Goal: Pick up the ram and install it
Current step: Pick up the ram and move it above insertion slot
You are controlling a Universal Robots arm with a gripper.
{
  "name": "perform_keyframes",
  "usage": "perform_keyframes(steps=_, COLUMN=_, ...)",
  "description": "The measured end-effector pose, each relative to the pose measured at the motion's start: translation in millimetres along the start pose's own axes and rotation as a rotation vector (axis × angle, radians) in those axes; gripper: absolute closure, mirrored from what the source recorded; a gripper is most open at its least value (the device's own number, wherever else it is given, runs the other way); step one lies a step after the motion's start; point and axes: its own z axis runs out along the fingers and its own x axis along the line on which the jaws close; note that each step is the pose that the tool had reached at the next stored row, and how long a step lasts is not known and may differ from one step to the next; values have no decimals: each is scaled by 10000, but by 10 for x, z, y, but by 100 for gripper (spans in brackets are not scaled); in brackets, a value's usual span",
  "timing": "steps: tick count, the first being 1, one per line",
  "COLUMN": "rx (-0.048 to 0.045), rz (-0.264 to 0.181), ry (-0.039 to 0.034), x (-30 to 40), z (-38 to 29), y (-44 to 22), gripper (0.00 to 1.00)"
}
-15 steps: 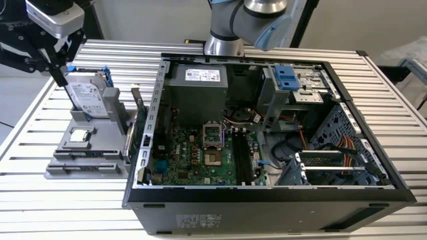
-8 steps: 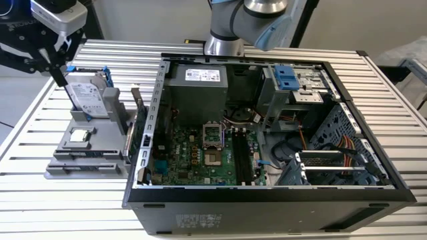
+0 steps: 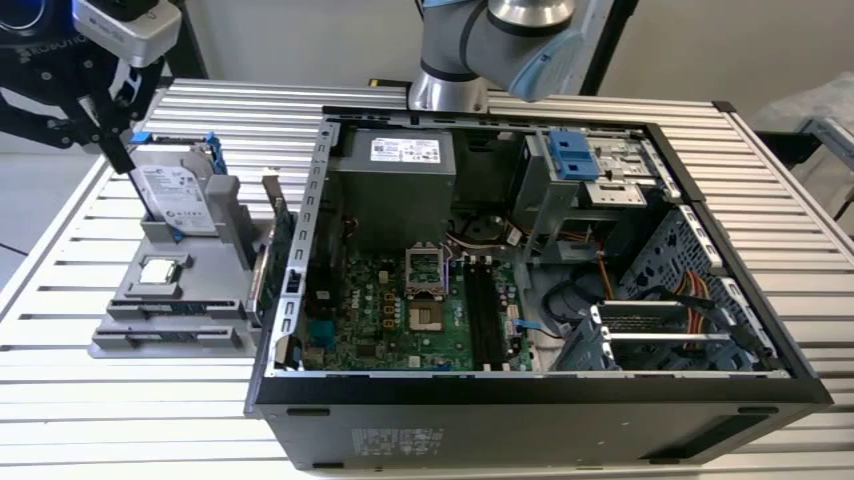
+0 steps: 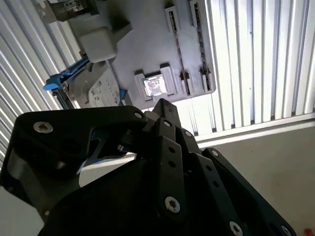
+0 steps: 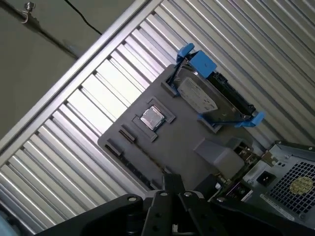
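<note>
My gripper [image 3: 114, 140] hangs at the exterior view's far left, above the back end of a grey fixture plate [image 3: 127, 340]. Its black fingers meet at the tip in both wrist views [image 4: 162, 105] [image 5: 172, 179], shut with nothing between them. The ram [image 3: 180, 312] appears as a thin dark strip standing on edge in a long slot at the plate's front [image 4: 199, 42] [image 5: 140, 164], well away from the fingers. The motherboard's black slots [image 3: 481, 315] lie inside the open computer case [image 3: 287, 300].
On the plate stand a hard drive [image 3: 174, 200] in a blue bracket and a processor [image 3: 160, 270]. A green expansion card [image 3: 276, 255] stands between the plate and the case wall. The arm's base [image 3: 454, 60] rises behind the case. The table is ribbed metal [image 3: 134, 420].
</note>
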Motion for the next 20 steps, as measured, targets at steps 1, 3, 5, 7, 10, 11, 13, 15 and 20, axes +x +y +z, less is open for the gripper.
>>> perform_keyframes(steps=1, rx=-2, rz=-86, ry=5, x=0, z=0, y=0, gripper=100)
perform_keyframes(steps=3, rx=-5, rz=-255, ry=13, x=0, z=0, y=0, gripper=100)
perform_keyframes(steps=5, rx=-7, rz=-406, ry=21, x=0, z=0, y=0, gripper=100)
perform_keyframes(steps=7, rx=-10, rz=-564, ry=30, x=0, z=0, y=0, gripper=100)
perform_keyframes(steps=10, rx=-15, rz=-862, ry=46, x=0, z=0, y=0, gripper=100)
perform_keyframes(steps=11, rx=-17, rz=-955, ry=51, x=0, z=0, y=0, gripper=100)
perform_keyframes(steps=13, rx=-20, rz=-1169, ry=64, x=0, z=0, y=0, gripper=100)
perform_keyframes(steps=15, rx=-24, rz=-1406, ry=77, x=0, z=0, y=0, gripper=100)
perform_keyframes(steps=20, rx=-36, rz=-2052, ry=112, x=-1, z=0, y=0, gripper=100)
